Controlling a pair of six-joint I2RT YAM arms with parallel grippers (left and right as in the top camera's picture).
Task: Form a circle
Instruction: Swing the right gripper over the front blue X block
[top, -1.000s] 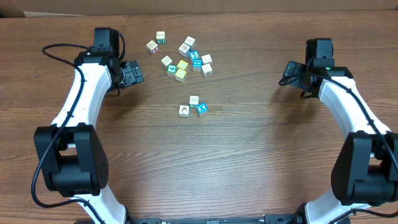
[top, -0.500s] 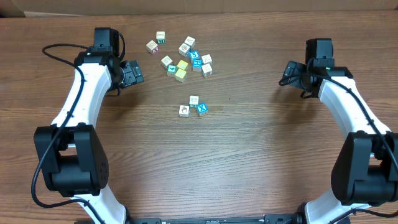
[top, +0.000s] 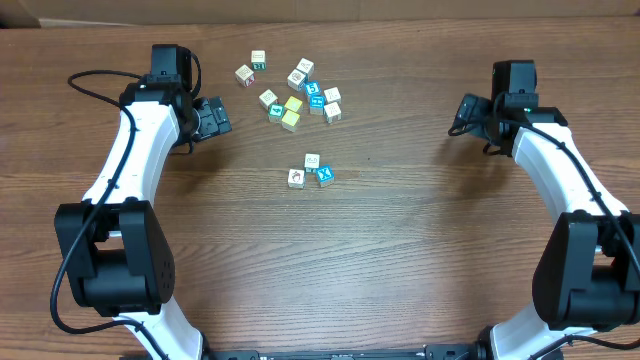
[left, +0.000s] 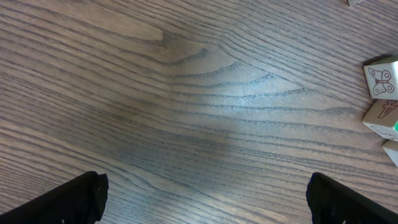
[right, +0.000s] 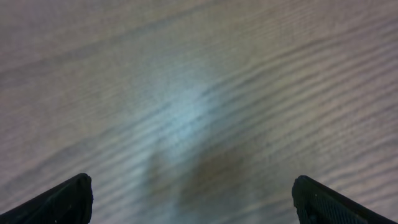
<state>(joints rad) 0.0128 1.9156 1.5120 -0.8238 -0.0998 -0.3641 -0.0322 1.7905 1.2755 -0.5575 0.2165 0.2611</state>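
Three small cubes, the circle so far, huddle midway across the table, toward its far edge. Both left jaws and right jaws gape empty, well apart from it. Next, likely, one reaches the scatter for another cube.

The left fingers and right fingers gape wide.

Overhead: straight down, whole table. Wrist views: close, facing same tabletop.
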